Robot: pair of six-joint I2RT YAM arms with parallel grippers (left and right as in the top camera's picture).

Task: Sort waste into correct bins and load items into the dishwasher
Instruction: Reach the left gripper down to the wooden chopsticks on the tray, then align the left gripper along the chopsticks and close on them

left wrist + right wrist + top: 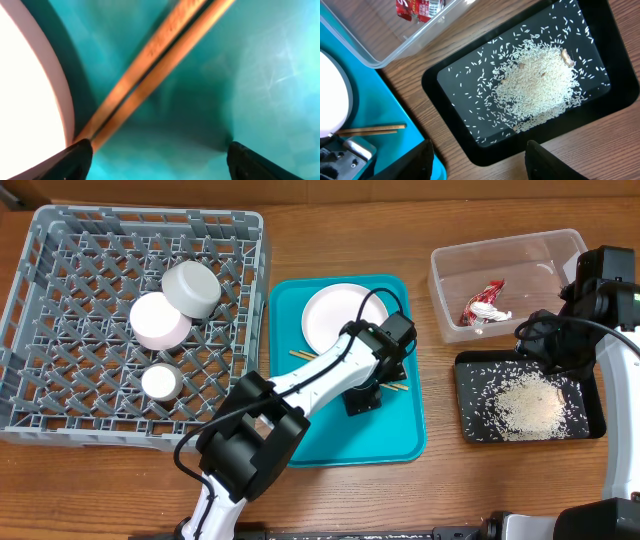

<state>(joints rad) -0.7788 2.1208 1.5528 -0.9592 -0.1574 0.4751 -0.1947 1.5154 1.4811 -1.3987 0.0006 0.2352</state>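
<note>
The left gripper (157,161) is being held wide apart over the chopsticks (150,65). The right gripper (481,165) is being held apart over the rice (540,85) by the right edge.

Wooden table (450,500), grey dish rack (70,300), teal serving tray (400,435), clear tub (530,265), black tray (595,415)

I note grey bowl (190,287), pink bowl (160,321), cup (161,382) in rack (60,240); plate (333,317), chopsticks (303,355) on teal tray (395,435); wrapper (485,304) in clear tub (438,280); rice (525,405) in black tray (463,395).
</note>
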